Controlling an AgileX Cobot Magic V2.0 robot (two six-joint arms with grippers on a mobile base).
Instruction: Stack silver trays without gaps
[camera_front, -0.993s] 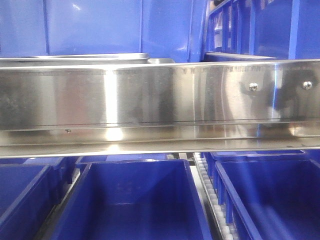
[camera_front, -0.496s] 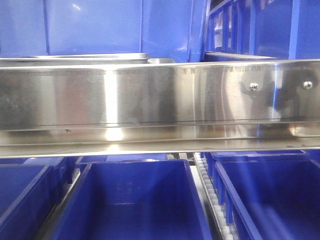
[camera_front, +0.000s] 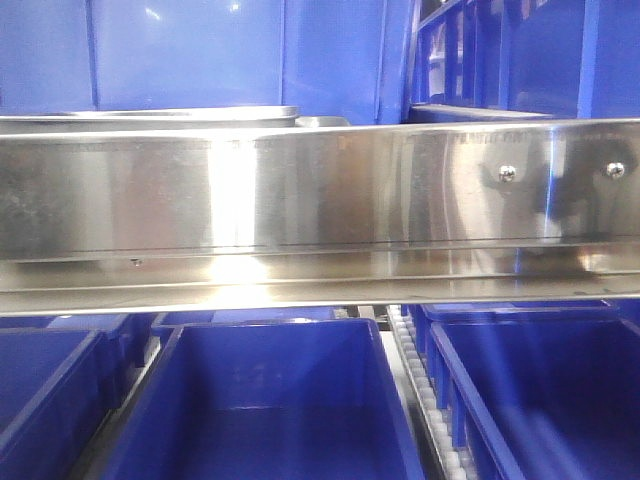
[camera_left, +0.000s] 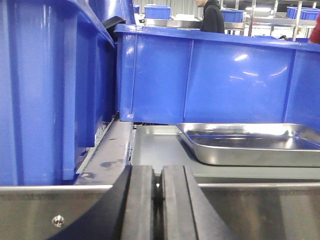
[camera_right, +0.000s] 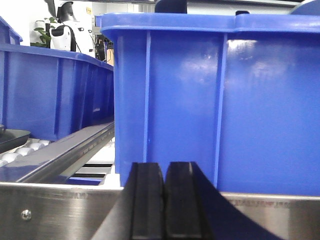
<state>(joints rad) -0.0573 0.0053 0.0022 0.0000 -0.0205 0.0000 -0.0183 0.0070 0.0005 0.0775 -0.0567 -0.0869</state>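
A silver tray (camera_left: 250, 145) lies flat on the grey shelf floor, ahead and to the right of my left gripper (camera_left: 158, 197). That gripper is shut and empty, and sits low behind the steel rail. In the front view only the rim of a silver tray (camera_front: 150, 113) shows above the rail, with a second steel edge (camera_front: 320, 122) just to its right. My right gripper (camera_right: 164, 200) is shut and empty, facing a blue bin wall. A dark shallow rim (camera_right: 11, 136) at the far left of the right wrist view may be another tray. Neither gripper shows in the front view.
A long steel shelf rail (camera_front: 320, 205) spans the front view. Blue bins (camera_front: 270, 400) stand below it and more behind it. In the left wrist view a blue bin (camera_left: 210, 75) stands behind the tray and another (camera_left: 50, 90) close on the left. A tall blue bin (camera_right: 215, 100) stands just ahead of the right gripper.
Only the glare on the steel rail has widened and shifted slightly to the right. Nothing else has visibly moved.
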